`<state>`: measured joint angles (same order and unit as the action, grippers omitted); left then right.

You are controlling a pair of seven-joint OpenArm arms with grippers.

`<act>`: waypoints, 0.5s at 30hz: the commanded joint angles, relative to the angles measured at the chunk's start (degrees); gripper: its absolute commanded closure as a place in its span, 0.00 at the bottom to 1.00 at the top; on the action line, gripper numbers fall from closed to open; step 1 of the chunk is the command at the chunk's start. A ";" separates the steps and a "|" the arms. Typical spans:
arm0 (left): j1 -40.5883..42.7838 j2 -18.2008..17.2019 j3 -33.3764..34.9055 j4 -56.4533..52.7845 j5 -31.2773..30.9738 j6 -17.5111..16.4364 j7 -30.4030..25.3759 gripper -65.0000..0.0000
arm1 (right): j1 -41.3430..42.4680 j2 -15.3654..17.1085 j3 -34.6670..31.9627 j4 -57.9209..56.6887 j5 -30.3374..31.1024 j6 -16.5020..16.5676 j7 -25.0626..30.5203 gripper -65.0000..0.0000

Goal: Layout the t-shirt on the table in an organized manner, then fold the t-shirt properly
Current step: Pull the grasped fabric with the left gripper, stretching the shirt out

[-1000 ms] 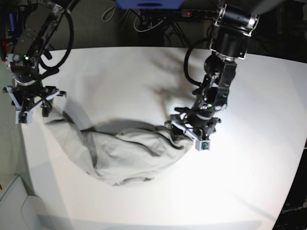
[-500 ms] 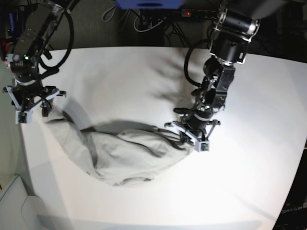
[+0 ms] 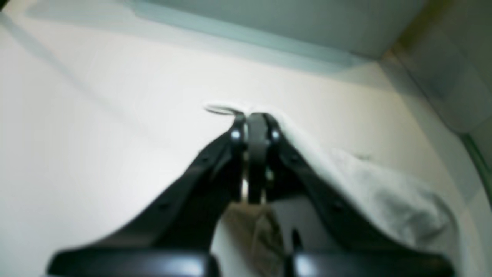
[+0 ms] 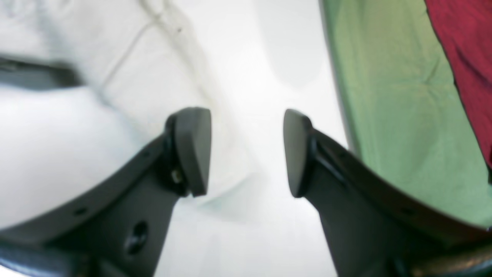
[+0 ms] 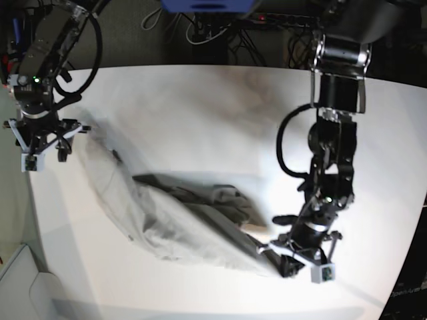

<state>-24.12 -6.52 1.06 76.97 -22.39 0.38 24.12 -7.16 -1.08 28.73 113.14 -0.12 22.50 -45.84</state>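
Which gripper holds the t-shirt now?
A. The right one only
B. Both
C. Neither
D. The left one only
D: the left gripper is shut on an edge of the t-shirt, while the right gripper stands open with nothing between its pads.

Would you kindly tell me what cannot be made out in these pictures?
- Left wrist view: how much t-shirt the shut left hand pinches; its fingers hide the cloth.
- Base view: sleeves and collar of the t-shirt; motion blur and bunching hide them.
- Right wrist view: the t-shirt's seams beyond the open right hand; glare and blur.
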 commanded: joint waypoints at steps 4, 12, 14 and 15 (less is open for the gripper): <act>-6.96 -0.11 0.04 1.23 -0.24 -0.07 -1.48 0.99 | -0.27 0.33 -2.05 1.01 0.43 -0.13 1.14 0.53; -9.16 -0.29 -0.22 9.40 -0.24 -0.07 -0.69 0.99 | -0.53 0.33 -3.10 1.10 0.34 -0.13 1.14 0.53; -8.36 -1.87 -1.19 13.36 -0.42 -0.07 2.30 0.99 | -0.53 0.33 -3.10 1.10 0.34 -0.13 1.14 0.53; -8.28 -2.22 -1.98 15.29 -0.77 -0.07 3.79 0.99 | -0.53 0.33 -3.10 1.10 0.34 -0.13 1.14 0.53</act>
<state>-30.76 -8.25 -0.23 91.33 -23.46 -0.32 30.30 -8.27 -1.06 25.50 113.16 0.01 22.50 -45.89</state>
